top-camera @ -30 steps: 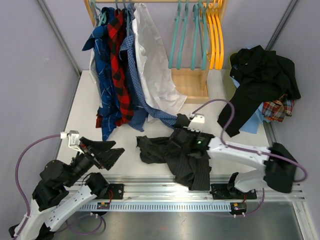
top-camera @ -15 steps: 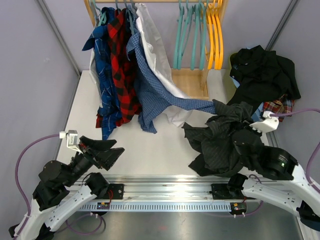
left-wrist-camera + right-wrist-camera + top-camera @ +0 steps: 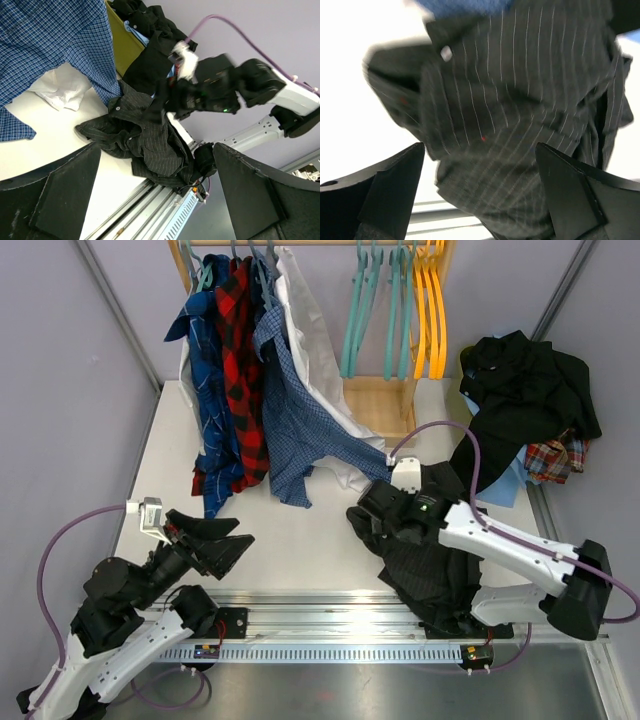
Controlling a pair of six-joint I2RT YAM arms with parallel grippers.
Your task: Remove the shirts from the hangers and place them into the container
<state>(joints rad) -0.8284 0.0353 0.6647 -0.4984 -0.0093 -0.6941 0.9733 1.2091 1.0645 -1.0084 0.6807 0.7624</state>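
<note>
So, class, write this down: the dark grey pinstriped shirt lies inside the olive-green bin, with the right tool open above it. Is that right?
Not quite. The dark grey pinstriped shirt lies crumpled on the table, not inside the olive-green bin. The top external view shows this. The rest stands: the right tool is open above the shirt.

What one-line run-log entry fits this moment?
left jaws open | right jaws open above dark grey shirt | shirt on table, outside container

Lab test cell: alu rail [image 3: 350,625], plain lilac walls [image 3: 70,390].
</note>
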